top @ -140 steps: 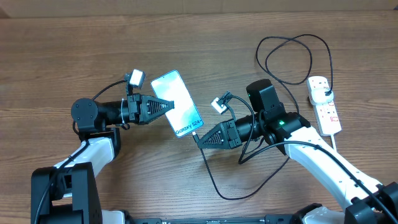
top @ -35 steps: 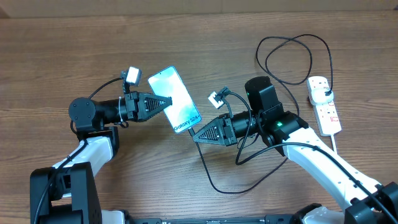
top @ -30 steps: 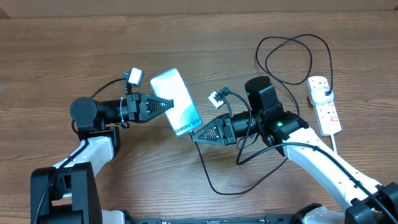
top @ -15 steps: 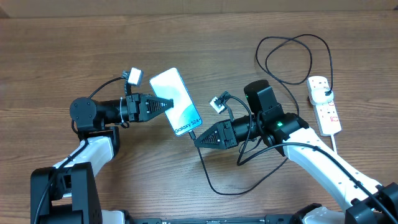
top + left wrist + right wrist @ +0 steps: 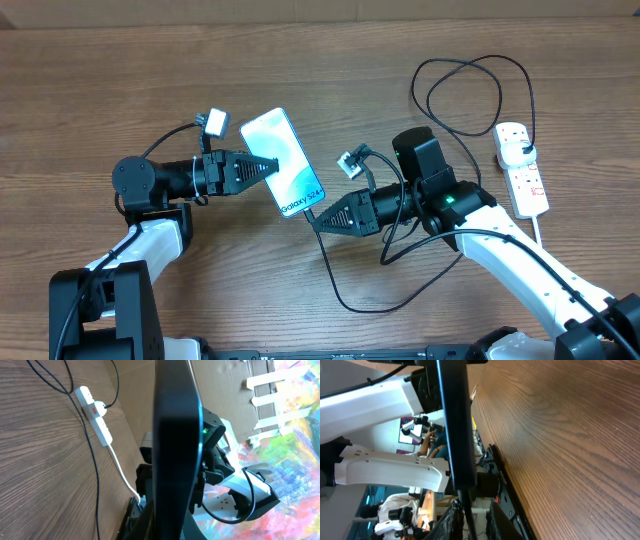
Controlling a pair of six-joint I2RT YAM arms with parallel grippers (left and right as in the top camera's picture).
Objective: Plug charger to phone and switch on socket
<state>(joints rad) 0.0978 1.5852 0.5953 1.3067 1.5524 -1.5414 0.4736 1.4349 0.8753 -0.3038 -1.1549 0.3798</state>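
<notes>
Brown wood-grain desk [image 5: 100,80] here, with a splashy painted wall [image 5: 295,440] beyond it. The socket [image 5: 525,175] lies at the right edge. The charger [image 5: 345,303] has its white plug in the socket's far end, and its cable loops over the wood. The left arm reaches in high, and the left fingers [image 5: 266,167] are clamped on the phone [image 5: 285,165] at mid-desk, screen up. The right arm stretches leftward. The right fingers [image 5: 320,221] sit at the phone's lower end, nearly together around the charger's tip. Pinched or not, can't tell.

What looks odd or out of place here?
Nothing is broken or spilled. The phone is not lying flat: the left gripper holds it tilted above the table, and the charger sprawls in loose loops.
</notes>
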